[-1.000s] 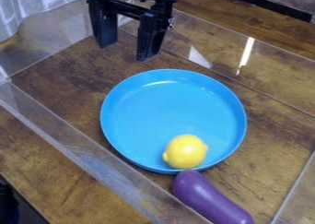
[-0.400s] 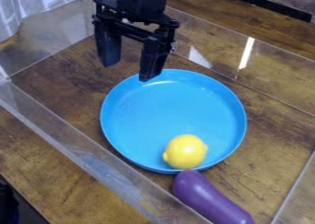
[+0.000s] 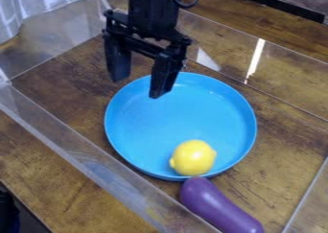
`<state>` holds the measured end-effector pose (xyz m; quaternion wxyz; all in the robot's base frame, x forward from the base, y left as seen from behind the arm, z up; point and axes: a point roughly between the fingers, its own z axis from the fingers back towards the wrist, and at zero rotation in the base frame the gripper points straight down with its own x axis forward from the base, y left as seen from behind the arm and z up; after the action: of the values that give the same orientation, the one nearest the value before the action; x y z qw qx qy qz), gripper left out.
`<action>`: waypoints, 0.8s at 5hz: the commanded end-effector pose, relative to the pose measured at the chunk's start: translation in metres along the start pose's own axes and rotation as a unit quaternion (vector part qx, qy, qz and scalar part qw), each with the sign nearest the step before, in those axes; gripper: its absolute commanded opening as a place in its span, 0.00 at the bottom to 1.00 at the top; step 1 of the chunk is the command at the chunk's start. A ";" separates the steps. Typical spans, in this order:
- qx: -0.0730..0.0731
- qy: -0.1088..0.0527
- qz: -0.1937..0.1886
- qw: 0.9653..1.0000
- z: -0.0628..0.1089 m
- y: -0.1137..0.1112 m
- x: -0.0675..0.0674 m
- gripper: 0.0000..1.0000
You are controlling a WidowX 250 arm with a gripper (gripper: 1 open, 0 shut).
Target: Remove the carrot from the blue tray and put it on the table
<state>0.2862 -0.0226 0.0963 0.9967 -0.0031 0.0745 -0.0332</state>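
A: What is the one camera view showing of the gripper?

B: It is hanging over the upper left rim of the blue tray, pointing straight down, with its two dark fingers standing wide apart and holding nothing.

A: And the carrot?

B: It is sitting inside the tray at the lower middle of the frame, close against the near rim. It is a small, round, yellow toy, looking more like a lemon. The fingers are well apart from it, up at the opposite side of the tray.

A: So what is the approach calling for?

B: I judge that the gripper is needing to travel toward the lower right of the frame until it is centred above the toy, keeping the fingers wide and high enough to clear the rim. Being round and smooth, the toy is likely to roll or squirt out, so the fingers should be straddling its widest part before closing.

A: Anything crowding it?

B: A purple eggplant is lying on the desk just outside the rim, near the toy. One finger should be coming down inside the rim, not on it.
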 end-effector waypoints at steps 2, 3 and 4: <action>0.001 -0.012 -0.018 1.000 -0.001 -0.014 0.003 1.00; 0.000 -0.012 -0.030 0.999 -0.006 -0.024 0.003 1.00; 0.001 -0.013 -0.047 0.999 -0.011 -0.037 0.003 1.00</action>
<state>0.2818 -0.0569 0.0764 0.9938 -0.0052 0.0806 -0.0760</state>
